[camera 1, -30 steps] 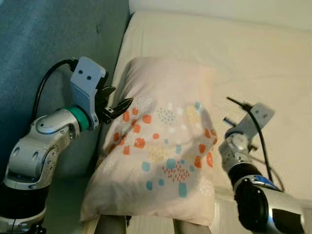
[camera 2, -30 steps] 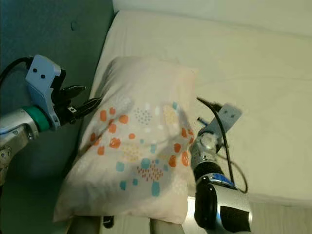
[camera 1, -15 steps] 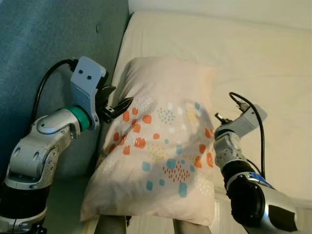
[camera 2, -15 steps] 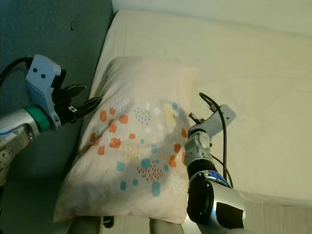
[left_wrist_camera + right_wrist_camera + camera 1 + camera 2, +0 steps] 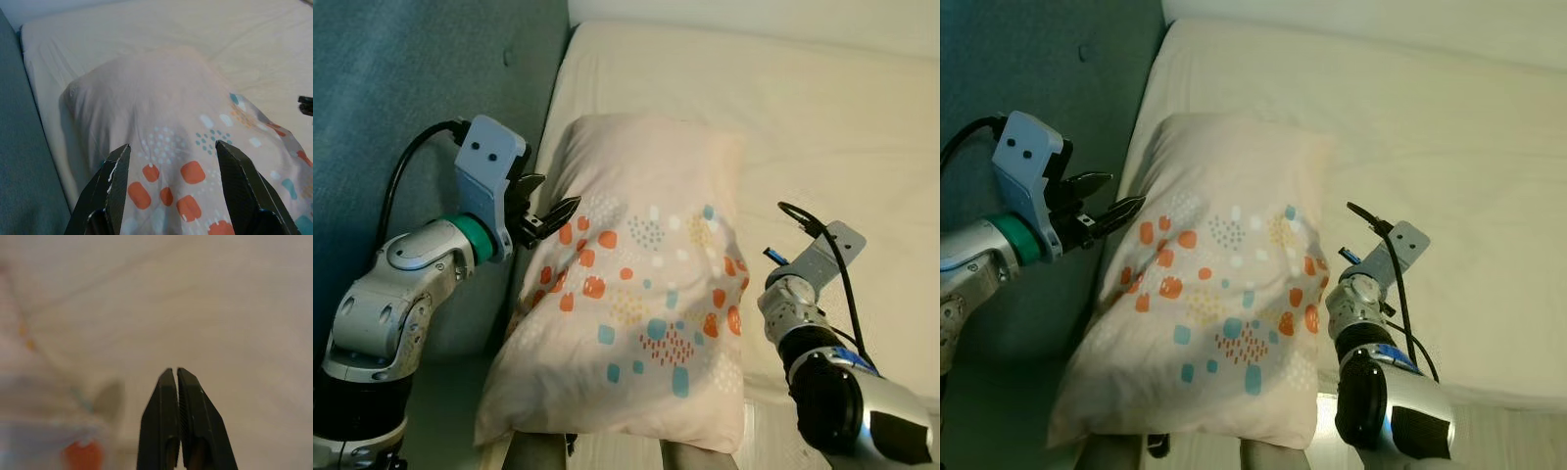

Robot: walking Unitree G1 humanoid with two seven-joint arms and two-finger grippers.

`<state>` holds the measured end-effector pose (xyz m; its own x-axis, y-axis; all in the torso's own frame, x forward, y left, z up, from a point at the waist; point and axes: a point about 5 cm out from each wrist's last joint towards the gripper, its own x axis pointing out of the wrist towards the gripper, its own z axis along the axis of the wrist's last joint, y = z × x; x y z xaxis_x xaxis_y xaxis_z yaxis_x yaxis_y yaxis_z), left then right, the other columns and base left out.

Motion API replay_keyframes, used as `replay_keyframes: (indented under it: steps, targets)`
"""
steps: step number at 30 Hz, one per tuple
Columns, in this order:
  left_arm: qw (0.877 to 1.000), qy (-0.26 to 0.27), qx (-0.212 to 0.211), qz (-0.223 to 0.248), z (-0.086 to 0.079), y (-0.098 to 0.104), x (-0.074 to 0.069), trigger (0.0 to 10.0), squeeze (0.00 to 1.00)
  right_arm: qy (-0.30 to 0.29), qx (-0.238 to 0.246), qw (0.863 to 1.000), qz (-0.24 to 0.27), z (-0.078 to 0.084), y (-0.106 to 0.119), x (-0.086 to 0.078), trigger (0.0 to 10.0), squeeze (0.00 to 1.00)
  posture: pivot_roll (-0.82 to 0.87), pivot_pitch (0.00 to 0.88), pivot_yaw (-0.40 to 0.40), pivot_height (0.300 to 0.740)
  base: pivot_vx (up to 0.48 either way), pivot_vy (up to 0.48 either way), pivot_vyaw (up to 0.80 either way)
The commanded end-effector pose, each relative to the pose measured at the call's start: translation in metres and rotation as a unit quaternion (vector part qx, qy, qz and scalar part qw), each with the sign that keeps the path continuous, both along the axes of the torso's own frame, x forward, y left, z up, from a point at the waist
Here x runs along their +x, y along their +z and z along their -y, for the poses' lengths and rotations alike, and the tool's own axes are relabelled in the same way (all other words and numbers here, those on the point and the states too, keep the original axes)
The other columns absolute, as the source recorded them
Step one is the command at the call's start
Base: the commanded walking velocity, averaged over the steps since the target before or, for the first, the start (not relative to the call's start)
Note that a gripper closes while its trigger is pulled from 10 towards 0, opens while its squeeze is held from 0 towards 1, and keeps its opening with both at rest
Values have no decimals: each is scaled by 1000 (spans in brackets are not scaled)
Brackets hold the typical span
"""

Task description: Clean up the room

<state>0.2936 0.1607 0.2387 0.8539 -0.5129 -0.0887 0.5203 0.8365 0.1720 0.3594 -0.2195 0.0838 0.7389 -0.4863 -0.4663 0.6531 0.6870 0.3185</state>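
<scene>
A pale pink pillow (image 5: 641,294) with orange, blue and yellow spots lies along the left side of a cream mattress (image 5: 842,137). My left gripper (image 5: 548,203) hovers at the pillow's left edge, open. In the left wrist view its fingers (image 5: 111,188) stand wide apart with the pillow (image 5: 161,98) just beyond them. My right arm (image 5: 798,294) hovers over the mattress by the pillow's right side. In the right wrist view the right gripper (image 5: 174,370) is shut on nothing, pointing over the sheet with the pillow's edge (image 5: 29,396) blurred beside it.
A teal upholstered panel (image 5: 401,88) rises along the bed's left side, close behind my left arm. The pillow's near end reaches the front edge of the bed (image 5: 607,452). Bare sheet stretches to the right and far side.
My right wrist has shifted only slightly beside the pillow's right side. The left arm and the pillow have stayed put.
</scene>
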Motion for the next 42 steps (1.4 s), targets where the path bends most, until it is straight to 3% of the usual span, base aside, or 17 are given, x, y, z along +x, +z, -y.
replay_keyframes:
  steps: [1, 3, 5, 8, 11, 15, 17, 18, 19, 22, 28, 31, 32, 33, 36, 39, 42]
  targets:
    - [1000, 0, -1, -12, -2, -3, -2, 10000, 0, 9, 55, 998, -14, -2, -9, -3, 10000, 0, 141, 317, 53, 740, 0, 0, 0]
    - [1000, 0, -4, -15, -1, -3, -3, 10000, 0, 79, 68, 995, 2, -14, -3, 5, 10000, 0, 145, 315, 46, 740, 0, 0, 0]
    - [999, -13, -11, -28, 4, -7, -9, 10000, 0, 164, 18, 986, 27, -30, 12, 16, 10000, 0, 147, 313, 39, 740, 0, 0, 0]
    - [999, -19, -13, -34, 6, -9, -12, 10000, 0, 189, -10, 981, 39, -34, 18, 20, 10000, 0, 146, 313, 37, 740, 0, 0, 0]
    - [996, -63, -8, -60, 17, -26, -32, 10000, 0, 242, -63, 958, 137, -56, 42, 30, 10000, 0, 128, 304, 30, 740, 0, 0, 0]
    - [997, -54, -30, -54, 23, -29, -36, 10000, 0, 270, -90, 934, 215, -74, 57, 30, 10000, 0, 106, 294, 28, 740, 0, 0, 0]
    - [997, -35, -45, -43, 25, -27, -31, 10000, 0, 277, -102, 924, 243, -79, 61, 28, 10000, 0, 94, 286, 23, 740, 0, 0, 0]
    - [999, -4, -50, -8, 31, -23, -21, 10000, 0, 287, -131, 901, 298, -89, 71, 19, 10000, 0, 70, 272, 18, 740, 0, 0, 0]
    - [999, -4, -50, -8, 31, -23, -21, 10000, 0, 287, -131, 901, 298, -89, 71, 19, 10000, 0, 70, 272, 18, 740, 0, 0, 0]
    - [996, 20, -70, 44, 36, -7, -4, 10000, 0, 316, -186, 850, 379, -108, 93, -10, 10000, 0, 25, 239, 9, 740, 0, 0, 0]
    - [996, 15, -48, 67, 35, -2, 4, 10000, 0, 325, -205, 829, 405, -112, 102, -24, 10000, 0, -22, 201, -2, 740, 0, 0, 0]
    - [997, 10, -40, 66, 34, -4, 6, 10000, 0, 326, -204, 831, 402, -112, 98, -28, 10000, 0, -32, 189, -4, 740, 0, 0, 0]
    - [997, 18, -44, 60, 35, -9, 8, 10000, 0, 321, -191, 846, 380, -109, 85, -32, 10000, 0, -35, 172, -1, 740, 0, 0, 0]
    - [997, 18, -44, 60, 35, -9, 8, 10000, 0, 321, -191, 846, 380, -109, 85, -32, 10000, 0, -35, 172, -1, 740, 0, 0, 0]
    - [999, 18, -28, 36, 40, -24, 10, 10000, 0, 305, -152, 876, 341, -105, 70, -37, 10000, 0, -39, 159, 4, 740, 0, 0, 0]
    - [999, 26, 9, -30, 37, -51, 10, 10000, 0, 297, -112, 911, 261, -102, 43, -38, 10000, 0, -40, 148, 11, 740, 0, 0, 0]
    - [996, 44, 8, -71, 32, -63, 13, 10000, 0, 289, -65, 930, 219, -100, 24, -42, 10000, 0, -39, 150, 11, 740, 0, 0, 0]
